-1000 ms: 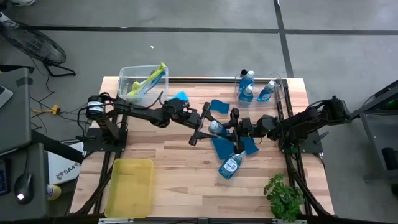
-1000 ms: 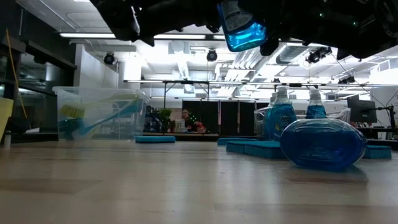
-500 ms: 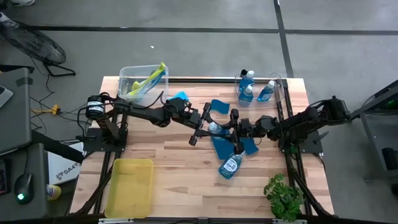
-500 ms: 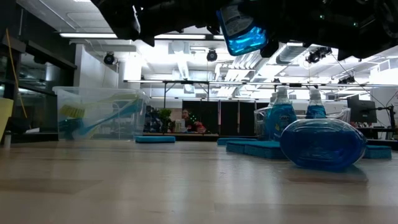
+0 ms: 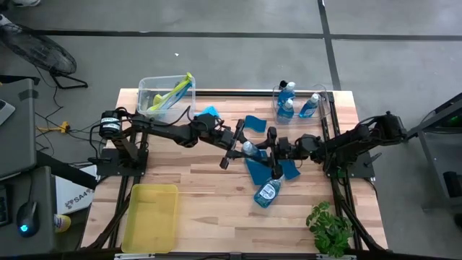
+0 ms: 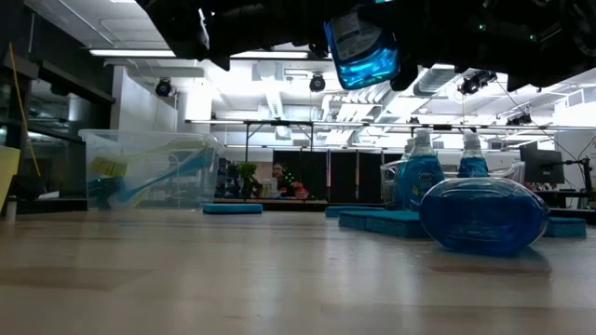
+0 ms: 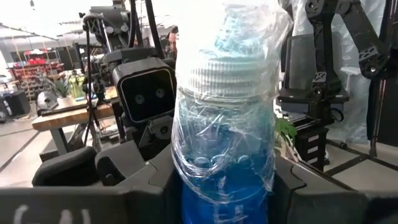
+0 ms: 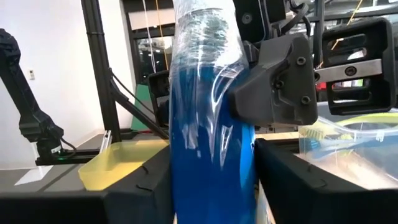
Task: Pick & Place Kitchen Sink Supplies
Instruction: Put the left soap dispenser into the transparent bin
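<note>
Change since earlier: almost nothing; seen from counter height the held soap bottle (image 6: 363, 46) sits a shade lower and more upright than a second ago, and both arms stay put over mid-counter.
Held bottle: a clear bottle of blue dish soap, plastic-wrapped about its white cap, up in the air between the two grippers and well above the counter (image 5: 195, 188).
Left gripper (image 5: 238, 143): closed on the bottle just below the cap, its fingers pressing either side (the left wrist view shows this plainly).
Right gripper (image 5: 272, 150): fingers flank the blue body of the same bottle; they are opening, so I judge it letting go.
Meaning: this looks like a hand-over in mid-air, with the right side now releasing.
Below the grippers: blue sponges (image 5: 258, 170) lie flat, and just in front of them a second bottle (image 5: 267, 192) lies on its side.
Beyond the right gripper: a clear bin (image 5: 325, 97) holding more soap bottles (a likely destination, by my guess).
Behind the left gripper: another clear bin (image 5: 148, 90) with yellow-green brushes (image 5: 173, 92).
Risk: slick wrap may slip as one gripper lets go.
</note>
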